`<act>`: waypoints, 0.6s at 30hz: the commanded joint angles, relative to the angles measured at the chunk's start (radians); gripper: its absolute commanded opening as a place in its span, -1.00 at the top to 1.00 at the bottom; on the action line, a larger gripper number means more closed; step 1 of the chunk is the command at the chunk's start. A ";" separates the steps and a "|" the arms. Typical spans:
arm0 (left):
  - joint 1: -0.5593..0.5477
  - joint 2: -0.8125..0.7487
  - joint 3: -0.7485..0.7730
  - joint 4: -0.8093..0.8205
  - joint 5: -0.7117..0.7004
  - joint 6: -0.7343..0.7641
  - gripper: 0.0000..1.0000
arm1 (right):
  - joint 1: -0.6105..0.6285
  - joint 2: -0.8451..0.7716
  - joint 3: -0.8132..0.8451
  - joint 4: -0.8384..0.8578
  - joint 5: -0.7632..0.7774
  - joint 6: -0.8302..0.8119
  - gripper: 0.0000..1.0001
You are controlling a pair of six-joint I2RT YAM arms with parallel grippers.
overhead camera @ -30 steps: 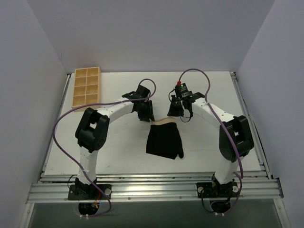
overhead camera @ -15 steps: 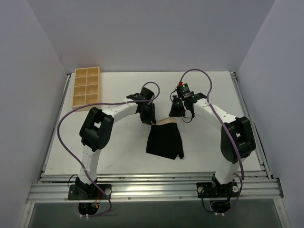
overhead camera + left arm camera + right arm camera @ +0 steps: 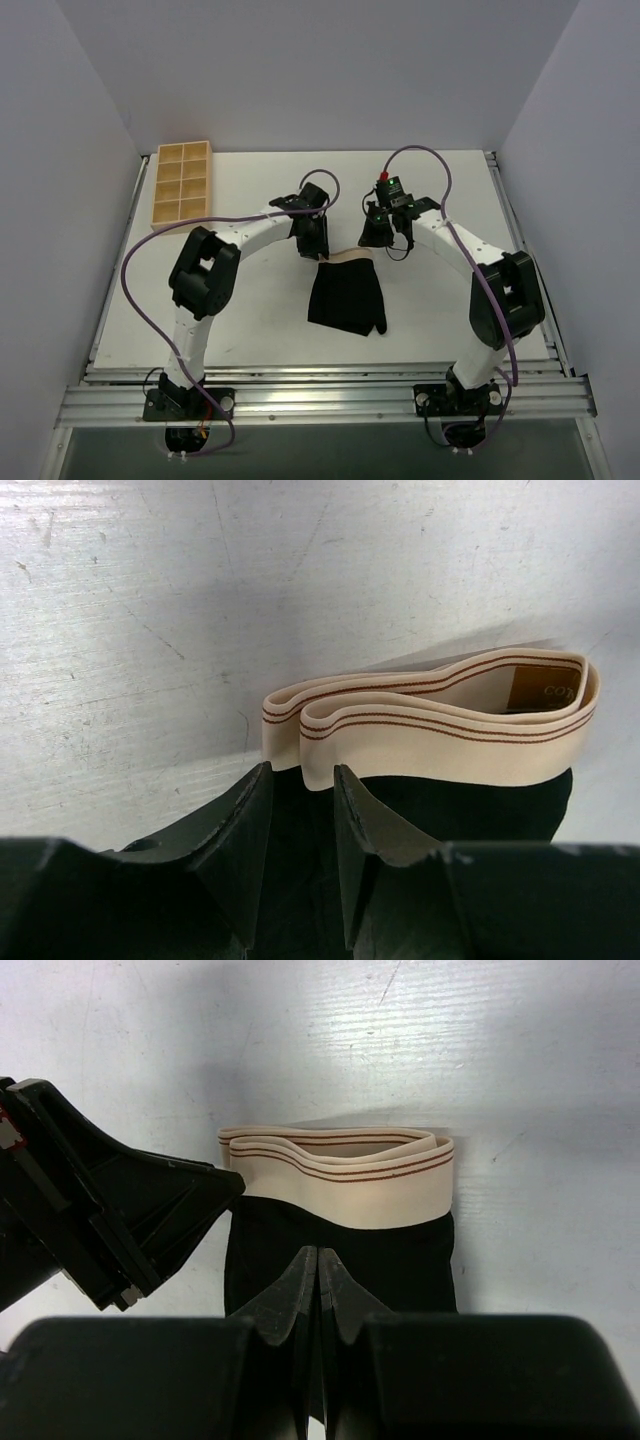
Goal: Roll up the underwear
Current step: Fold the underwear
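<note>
The underwear (image 3: pixel 347 297) lies flat in the middle of the table, black fabric with its beige waistband (image 3: pixel 345 257) at the far end. My left gripper (image 3: pixel 314 246) is at the waistband's left corner. In the left wrist view its jaws stand slightly apart, and the left gripper (image 3: pixel 302 772) straddles the waistband's (image 3: pixel 440 730) left end. My right gripper (image 3: pixel 384 236) is just beyond the waistband's right end. In the right wrist view the right gripper (image 3: pixel 317 1252) is shut and empty above the black fabric (image 3: pixel 400 1260), with the waistband (image 3: pixel 350 1185) ahead.
A tan wooden compartment tray (image 3: pixel 182 182) stands at the back left of the white table (image 3: pixel 250 320). Purple cables loop above both arms. The left gripper's body (image 3: pixel 110 1220) shows at the left of the right wrist view, close to the waistband.
My left gripper has barely moved, and is at the waistband's left corner. The right gripper has barely shifted. The underwear has not moved.
</note>
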 commanded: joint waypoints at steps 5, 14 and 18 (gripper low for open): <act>-0.008 0.008 0.048 0.004 -0.001 0.005 0.21 | -0.015 -0.054 0.000 -0.035 0.005 -0.028 1.00; -0.013 0.036 0.085 -0.016 -0.001 0.013 0.22 | -0.024 -0.051 0.013 -0.043 0.002 -0.038 1.00; -0.013 0.053 0.091 -0.016 0.002 0.010 0.23 | -0.032 -0.053 0.018 -0.051 0.005 -0.048 1.00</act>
